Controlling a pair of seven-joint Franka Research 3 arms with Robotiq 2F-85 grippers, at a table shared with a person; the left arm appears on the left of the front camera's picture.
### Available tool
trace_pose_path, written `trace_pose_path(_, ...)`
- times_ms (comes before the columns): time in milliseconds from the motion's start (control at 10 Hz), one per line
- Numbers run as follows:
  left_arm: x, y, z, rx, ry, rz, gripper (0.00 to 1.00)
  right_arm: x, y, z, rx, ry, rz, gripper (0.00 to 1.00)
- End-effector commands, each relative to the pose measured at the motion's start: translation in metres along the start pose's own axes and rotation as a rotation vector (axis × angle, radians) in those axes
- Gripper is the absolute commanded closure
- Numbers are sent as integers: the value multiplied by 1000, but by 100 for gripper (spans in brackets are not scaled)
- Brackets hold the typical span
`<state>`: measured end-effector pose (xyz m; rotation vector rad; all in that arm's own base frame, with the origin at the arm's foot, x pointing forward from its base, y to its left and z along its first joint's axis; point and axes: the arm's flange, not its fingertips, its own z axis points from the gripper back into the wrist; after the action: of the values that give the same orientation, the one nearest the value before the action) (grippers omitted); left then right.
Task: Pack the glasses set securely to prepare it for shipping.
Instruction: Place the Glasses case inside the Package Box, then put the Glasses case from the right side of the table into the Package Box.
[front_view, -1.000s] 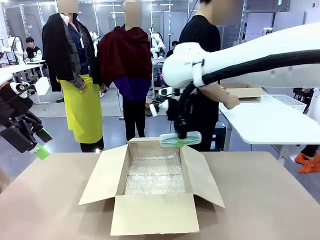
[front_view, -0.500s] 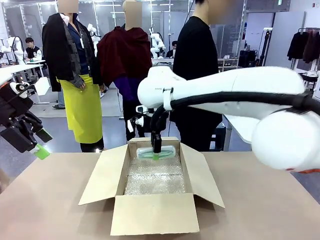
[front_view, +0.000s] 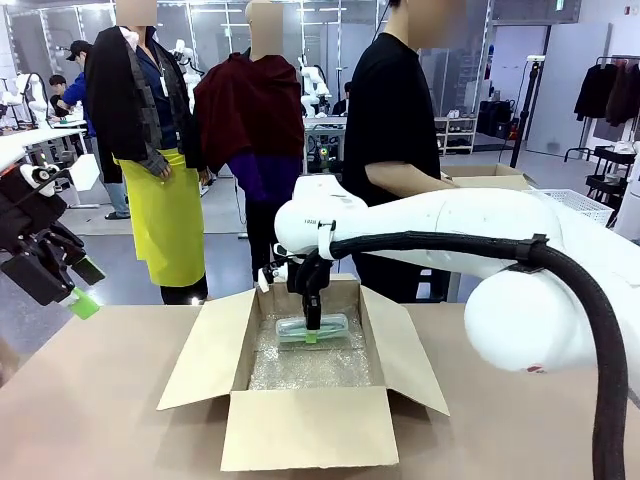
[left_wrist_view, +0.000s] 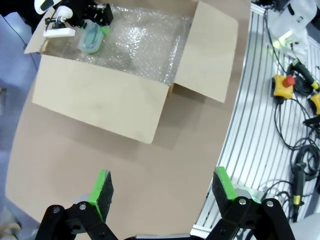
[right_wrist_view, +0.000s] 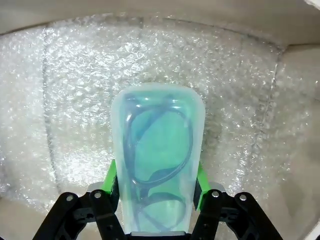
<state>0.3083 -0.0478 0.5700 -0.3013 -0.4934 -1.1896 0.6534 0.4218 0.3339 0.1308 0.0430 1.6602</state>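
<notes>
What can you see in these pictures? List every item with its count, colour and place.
cardboard box: one, brown, flaps open, middle of the table.
bubble wrap: one sheet, clear, lining the box floor.
glasses case: one, mint-green, inside the box near its far wall.
table: one, brown, under the box.
stop button: one, yellow with red cap, on the slotted surface beside the table.
cables: several, black, near the stop button.
person: one, black T-shirt, far side of the table.
right jaws: black, green pads, shut on the glasses case inside the box.
left jaws: black, green pads, open, raised at the table's left.
</notes>
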Motion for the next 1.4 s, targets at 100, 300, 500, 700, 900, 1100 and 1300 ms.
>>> trace_pose_path(100, -2, 1, 2, -9, -7, -18, 0, 14, -14, 10, -6, 12, -13, 11)
trace_pose_path(300, -2, 1, 2, -9, -7, -18, 0, 13, -9, 17, -12, 12, -9, 0)
trace_pose_path(500, -2, 1, 2, -9, -7, -18, 0, 9, 0, 24, 4, 0, 22, 2)
trace_pose_path(700, -2, 1, 2, -9, -7, -18, 0, 3, -1, 12, -14, -9, 0, 2)
trace_pose_path(900, -2, 1, 2, -9, -7, -18, 0, 3, -1, 12, -14, -9, 0, 2)
trace_pose_path(1100, -2, 1, 2, -9, -7, -18, 0, 3, -1, 12, -14, -9, 0, 2)
trace_pose_path(1300, -2, 1, 2, -9, -7, -18, 0, 3, -1, 12, -14, -9, 0, 2)
